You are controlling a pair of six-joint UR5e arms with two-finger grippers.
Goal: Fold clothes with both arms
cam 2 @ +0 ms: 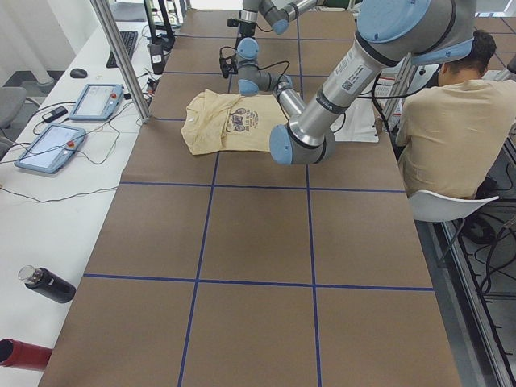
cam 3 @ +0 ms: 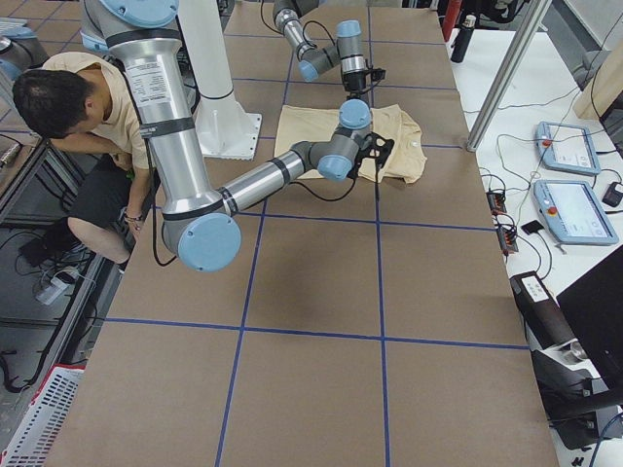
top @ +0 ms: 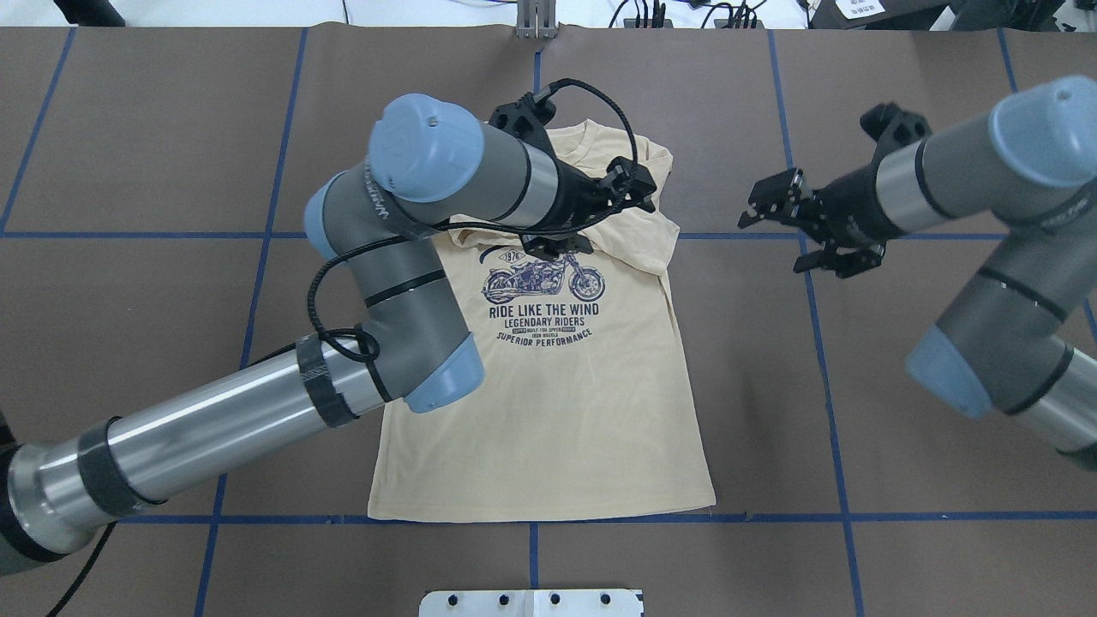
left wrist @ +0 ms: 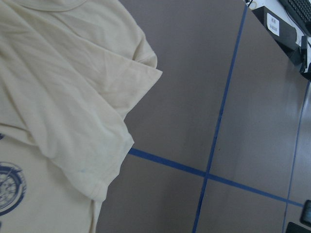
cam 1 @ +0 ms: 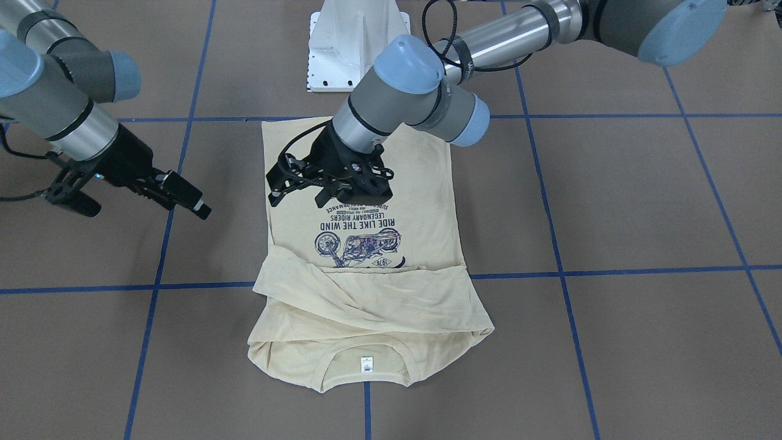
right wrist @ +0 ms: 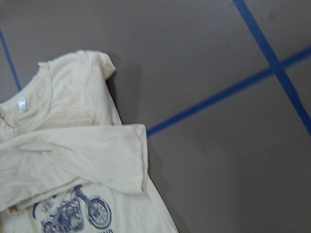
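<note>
Two black two-finger grippers, neither touching cloth. Left gripper [top: 561,242] hangs low over the chest of the pale cream-yellow short-sleeved shirt [top: 548,411], right above the top edge of the navy motorcycle print [top: 542,278]. Its fingers are tucked under the wrist from where I stand, so I cannot tell how far apart they are; the fabric under it lies flat. Right gripper [top: 784,231] floats over bare table off the shirt's right shoulder, near it but apart, jaws spread and gripping nothing, pointing toward the shirt. Behind them, the left arm of silver-grey tube and light blue joint caps [top: 214,428] reaches diagonally across the shirt's left side, a black cable looped along it. The matching right arm [top: 986,171] bends in from the right edge. The shirt lies print-up on the brown paper-covered table with blue tape grid lines [top: 900,386], hem toward the white pedestal base [cam 1: 357,46], neckline at the far side with its small white tag [cam 1: 366,365] showing. The cloth is folded over and lies crosswise as a band over the chest [cam 1: 366,293], just above the print, which reads "RIDE LIKE THE WIND". A seated person in a yellow top [cam 2: 447,129] is beside the robot.
</note>
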